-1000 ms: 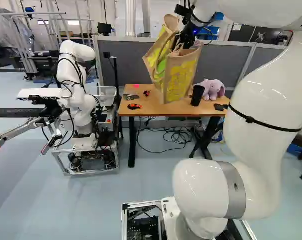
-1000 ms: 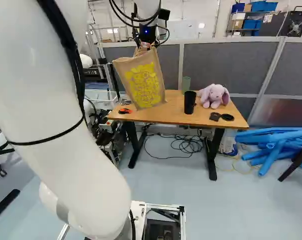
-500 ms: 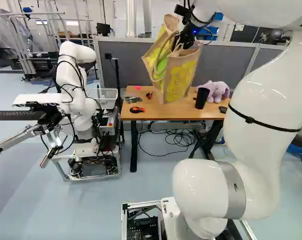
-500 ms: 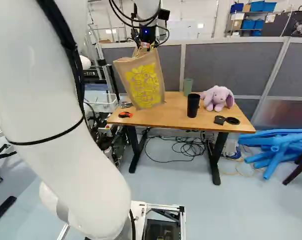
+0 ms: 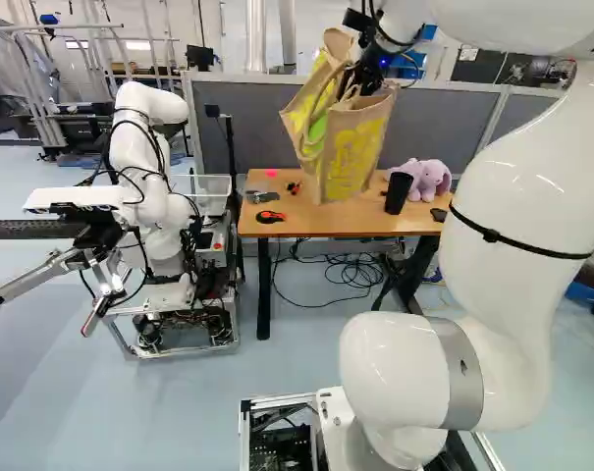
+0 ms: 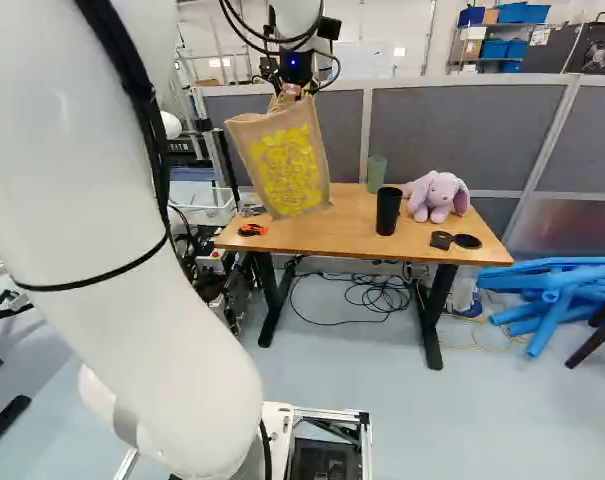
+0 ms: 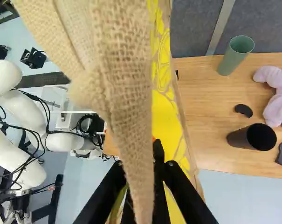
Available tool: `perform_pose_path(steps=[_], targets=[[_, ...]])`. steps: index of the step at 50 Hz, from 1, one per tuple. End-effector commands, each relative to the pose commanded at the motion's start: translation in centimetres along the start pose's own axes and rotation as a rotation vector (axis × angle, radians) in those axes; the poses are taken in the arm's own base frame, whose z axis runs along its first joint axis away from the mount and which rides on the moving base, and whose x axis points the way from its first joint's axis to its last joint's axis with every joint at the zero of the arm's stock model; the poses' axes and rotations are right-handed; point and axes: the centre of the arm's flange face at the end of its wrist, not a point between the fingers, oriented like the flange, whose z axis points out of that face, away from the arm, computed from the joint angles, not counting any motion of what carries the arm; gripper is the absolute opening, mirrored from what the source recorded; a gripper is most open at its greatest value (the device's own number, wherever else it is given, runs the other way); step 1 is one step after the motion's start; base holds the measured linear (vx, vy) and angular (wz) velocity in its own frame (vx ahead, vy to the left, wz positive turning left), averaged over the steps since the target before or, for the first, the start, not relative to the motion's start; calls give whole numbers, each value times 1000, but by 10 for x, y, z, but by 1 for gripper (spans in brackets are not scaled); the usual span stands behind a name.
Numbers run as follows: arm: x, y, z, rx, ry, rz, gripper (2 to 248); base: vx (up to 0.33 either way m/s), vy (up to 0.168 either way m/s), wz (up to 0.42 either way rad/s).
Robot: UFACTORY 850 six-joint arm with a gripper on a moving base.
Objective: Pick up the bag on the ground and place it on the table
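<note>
The tan burlap bag with yellow print point(image 6: 290, 165) hangs in the air, its upper part pinched in the black two-fingered claw point(image 6: 291, 90), overlapping the brown wooden desk point(image 6: 327, 235) in both base views. Farther right stand a tall black cup point(image 6: 387, 212), a green cup point(image 6: 376, 175) and a purple plush rabbit point(image 6: 437, 196).

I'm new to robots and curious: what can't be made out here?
- Green thing in the tan cloth bag: left base view, bag's sides hide most.
- Pads of the black hand: wrist view, cloth covers them.
- Bottom inside the black cup: wrist view, too dark.
- Another white robot: left base view, edge cuts its fingertip.
</note>
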Motion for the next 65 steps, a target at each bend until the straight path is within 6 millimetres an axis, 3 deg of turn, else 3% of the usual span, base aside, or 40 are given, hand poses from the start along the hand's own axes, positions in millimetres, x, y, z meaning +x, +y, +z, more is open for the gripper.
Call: perform_pose_path(steps=[65], targets=[[3,-4,1,62,27,63,21,0,0,0]])
